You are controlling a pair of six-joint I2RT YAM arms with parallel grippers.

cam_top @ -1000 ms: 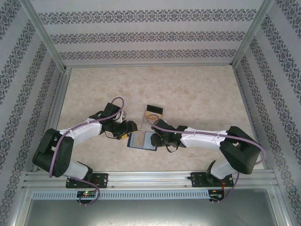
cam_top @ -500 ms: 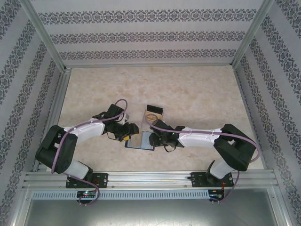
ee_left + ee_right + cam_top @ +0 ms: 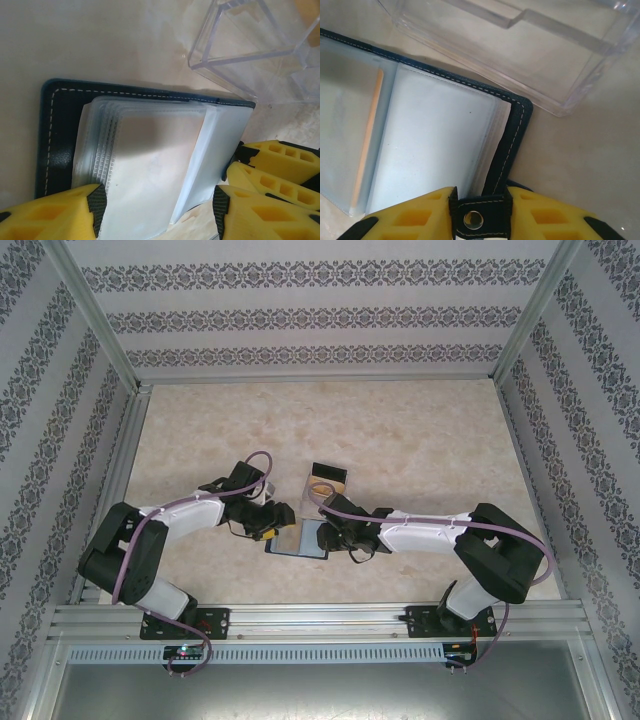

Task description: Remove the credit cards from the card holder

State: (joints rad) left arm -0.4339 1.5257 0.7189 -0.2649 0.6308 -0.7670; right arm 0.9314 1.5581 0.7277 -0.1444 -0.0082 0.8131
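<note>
Item 1, card holder. Dark navy bifold with white stitching, laid open and flat on the table. Low centre of the overhead frame, between the two grippers. Inside, a fanned stack of frosted clear sleeves, centre of the left wrist frame.

Item 2, left gripper. Yellow fingers spread wide along the bottom edge of the left wrist frame, one at either side of the near edge of the sleeves. Nothing pinched.

Item 3, right gripper. Fingers pressed in from both sides on the holder's snap tab, bottom centre of the right wrist frame. Judged a steadying hold on the cover.

Item 4, acrylic stand. Clear, upper part of both wrist frames, just beside the holder's far edge. Touching or not: cannot tell.

Item 5, credit cards. Thin tan strip inside a sleeve, left of the right wrist frame. Possibly a card's edge, not certain. Contents of the other sleeves too frosted to read.

Progress, as judged: early. Done: holder opened, cover held down by its tab. Left: each card to be found among the sleeves, slid out and set on the table.

Next move, as judged: left fingers to close on a card's edge, not on a sleeve.

Risk: slick sleeves lifting with the card, or the holder dragging.
</note>
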